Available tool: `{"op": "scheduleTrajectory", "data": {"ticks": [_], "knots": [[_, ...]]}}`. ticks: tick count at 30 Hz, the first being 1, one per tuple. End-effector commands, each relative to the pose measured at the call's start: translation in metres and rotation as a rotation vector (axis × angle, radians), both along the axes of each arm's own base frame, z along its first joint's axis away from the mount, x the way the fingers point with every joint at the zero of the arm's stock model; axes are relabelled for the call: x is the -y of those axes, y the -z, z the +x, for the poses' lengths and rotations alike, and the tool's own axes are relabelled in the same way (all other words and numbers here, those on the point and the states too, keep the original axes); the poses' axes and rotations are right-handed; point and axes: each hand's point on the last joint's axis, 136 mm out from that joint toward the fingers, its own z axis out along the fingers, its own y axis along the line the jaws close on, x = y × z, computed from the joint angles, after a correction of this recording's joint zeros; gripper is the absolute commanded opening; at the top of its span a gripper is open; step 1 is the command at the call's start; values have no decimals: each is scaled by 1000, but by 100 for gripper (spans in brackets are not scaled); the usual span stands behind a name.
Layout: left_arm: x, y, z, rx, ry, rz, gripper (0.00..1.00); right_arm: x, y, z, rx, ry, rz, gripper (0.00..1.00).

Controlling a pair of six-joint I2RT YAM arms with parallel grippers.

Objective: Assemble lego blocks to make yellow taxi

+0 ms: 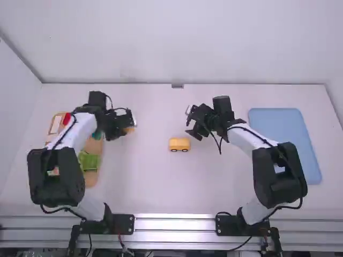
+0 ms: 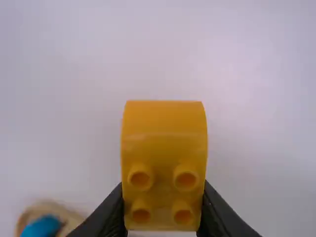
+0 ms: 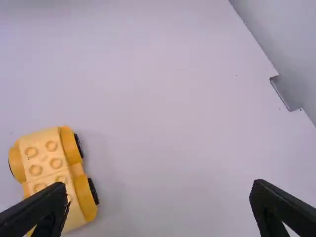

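Observation:
My left gripper is on the left half of the table, beside the wooden tray. In the left wrist view the left gripper is shut on a yellow block with a rounded end and studs. The yellow car body with black wheels stands on the table near the middle, studs up in the right wrist view. My right gripper is above and right of the car body; in the right wrist view the right gripper stands wide open with nothing between its fingers.
The wooden tray at the far left holds several coloured blocks, among them a green one and a red one, partly under the left arm. A blue tray lies at the right, beyond the right arm.

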Motion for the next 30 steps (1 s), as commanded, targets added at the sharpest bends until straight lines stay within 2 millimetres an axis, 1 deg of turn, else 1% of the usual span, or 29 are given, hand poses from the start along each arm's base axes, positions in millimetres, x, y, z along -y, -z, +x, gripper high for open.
{"op": "scheduleTrajectory", "data": {"ticks": [1,3,5,6,8,12,15,16,20,21,25,27,28,29,30], "knots": [[25,24,-14,-44,37,56,2,0,-6,3,8,2,10,98],[42,41,-12,-47,84,105,2,-1,-6,3,8,2,10,99],[57,50,-12,-52,128,114,2,-1,-6,3,8,1,10,98],[68,55,-13,-62,160,110,2,-1,-6,3,8,2,10,98],[75,58,-12,-84,180,115,2,0,-5,2,6,2,10,98],[92,63,-4,-149,207,45,2,1,-1,-2,-18,2,2,99],[93,64,-5,-215,188,36,2,2,0,-2,-25,7,-5,98],[97,64,-6,-243,188,18,2,2,0,-2,-25,7,-4,98],[110,70,-5,-265,191,11,2,1,-1,-1,-15,7,-2,98],[114,72,-7,-273,186,11,3,1,-1,0,-12,5,-2,98],[117,80,-14,-282,203,37,8,2,-1,-1,-13,2,-5,99],[118,83,-14,-273,200,34,14,2,-1,-1,-13,2,-6,98],[117,86,-12,-264,183,35,16,1,-1,-1,-12,2,-5,98],[115,88,-11,-258,163,46,16,2,-1,-1,-11,2,-5,97],[114,90,-10,-254,152,51,16,2,-1,-1,-12,2,-5,98]]}}
